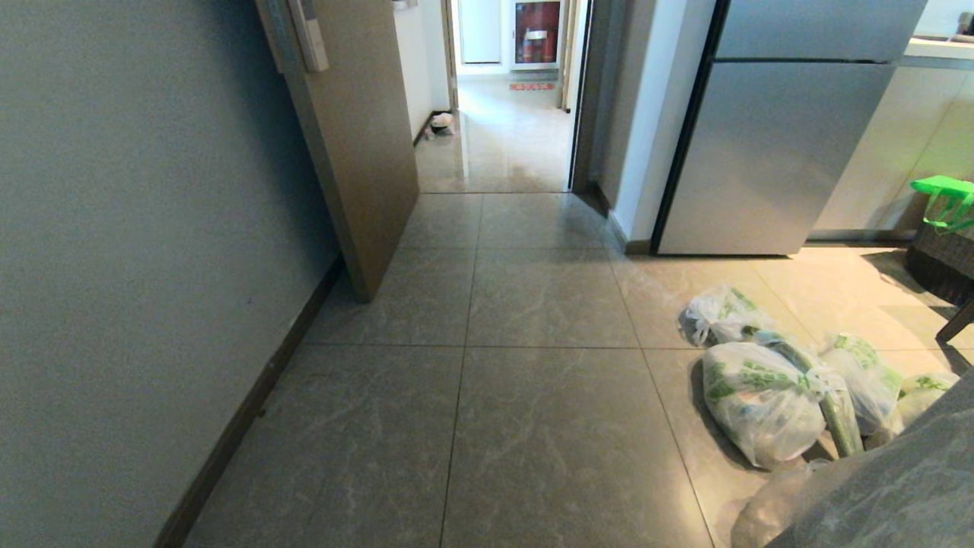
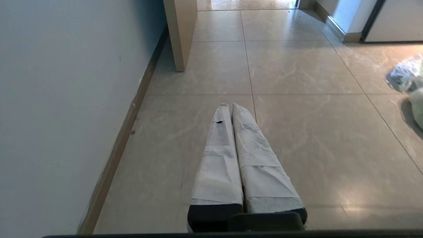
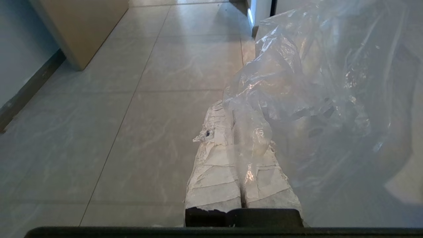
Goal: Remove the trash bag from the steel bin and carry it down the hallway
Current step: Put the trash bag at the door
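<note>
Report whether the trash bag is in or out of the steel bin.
Out: the trash bag hangs clamped in the shut right gripper above floor tiles; no bin in view.

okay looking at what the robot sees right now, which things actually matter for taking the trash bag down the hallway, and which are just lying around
Part of the job:
- trash bag, clear plastic, pinched in the shut right gripper
- hallway beyond the open door

Just lying about:
- white shopping bags with green print on the floor
- fridge
- green item on a dark basket
- left gripper, shut and empty
</note>
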You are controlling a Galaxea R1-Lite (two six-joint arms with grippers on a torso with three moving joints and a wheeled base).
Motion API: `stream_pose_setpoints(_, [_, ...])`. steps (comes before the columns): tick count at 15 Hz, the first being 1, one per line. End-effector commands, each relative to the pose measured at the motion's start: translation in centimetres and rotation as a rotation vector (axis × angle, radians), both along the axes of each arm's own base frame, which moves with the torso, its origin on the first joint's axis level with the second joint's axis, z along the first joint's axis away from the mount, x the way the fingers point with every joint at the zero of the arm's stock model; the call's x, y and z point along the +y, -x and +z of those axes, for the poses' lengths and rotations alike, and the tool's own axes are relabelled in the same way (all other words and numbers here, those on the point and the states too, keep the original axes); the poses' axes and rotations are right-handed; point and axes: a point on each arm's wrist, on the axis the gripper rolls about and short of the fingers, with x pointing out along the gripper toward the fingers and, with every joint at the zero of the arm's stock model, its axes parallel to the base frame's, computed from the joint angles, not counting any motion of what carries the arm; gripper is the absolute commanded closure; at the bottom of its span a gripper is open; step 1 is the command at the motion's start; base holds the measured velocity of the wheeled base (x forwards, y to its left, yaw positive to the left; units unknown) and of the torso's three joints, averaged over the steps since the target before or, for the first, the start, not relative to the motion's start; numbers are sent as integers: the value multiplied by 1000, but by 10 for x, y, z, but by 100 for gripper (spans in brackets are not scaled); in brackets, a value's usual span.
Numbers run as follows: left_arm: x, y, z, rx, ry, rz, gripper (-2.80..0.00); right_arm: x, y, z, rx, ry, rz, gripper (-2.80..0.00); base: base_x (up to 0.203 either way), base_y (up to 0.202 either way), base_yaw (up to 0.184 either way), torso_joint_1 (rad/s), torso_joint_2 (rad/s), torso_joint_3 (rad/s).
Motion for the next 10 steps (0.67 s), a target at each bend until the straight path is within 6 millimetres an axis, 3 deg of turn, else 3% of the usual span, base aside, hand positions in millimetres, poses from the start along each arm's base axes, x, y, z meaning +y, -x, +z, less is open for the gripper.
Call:
stream_pose_setpoints(1, [0, 0, 0, 0, 0, 1, 0, 0, 0, 0, 3, 0, -1, 0, 189, 0, 1, 2, 2, 2])
stream_pose_setpoints(10, [0, 0, 0, 0, 0, 1, 0, 0, 0, 0, 3, 0, -1, 0, 188, 0, 0, 4, 5, 2])
